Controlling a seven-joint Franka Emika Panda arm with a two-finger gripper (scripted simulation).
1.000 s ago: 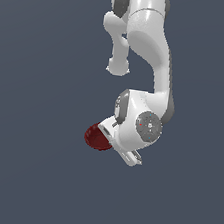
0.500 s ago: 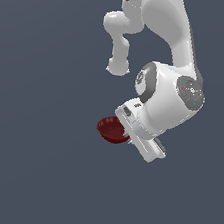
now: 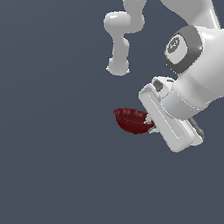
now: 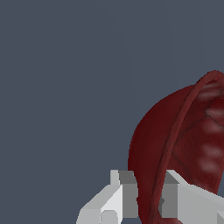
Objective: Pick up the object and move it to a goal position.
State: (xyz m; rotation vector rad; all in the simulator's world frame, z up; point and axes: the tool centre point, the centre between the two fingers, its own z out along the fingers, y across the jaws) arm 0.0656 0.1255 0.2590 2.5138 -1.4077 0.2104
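The object is a small dark red bowl (image 3: 132, 121), held in the air with its open side up in the exterior view. My gripper (image 3: 150, 125) is shut on its rim at the exterior view's right side of the bowl; the fingers are mostly hidden behind the white hand. In the wrist view the bowl (image 4: 175, 140) fills the frame's lower right, and my two grey fingertips (image 4: 127, 192) pinch its wall from both sides, with the gripper (image 4: 148, 197) centred on the rim.
The white arm (image 3: 202, 61) reaches in from the upper right of the exterior view. Its base and shoulder stand behind the bowl, above it in the picture. The background is a plain dark grey-blue.
The arm has carried the bowl toward the exterior view's right and nearer the camera. The hand has turned, so the bowl now sits more level. The grip has held.
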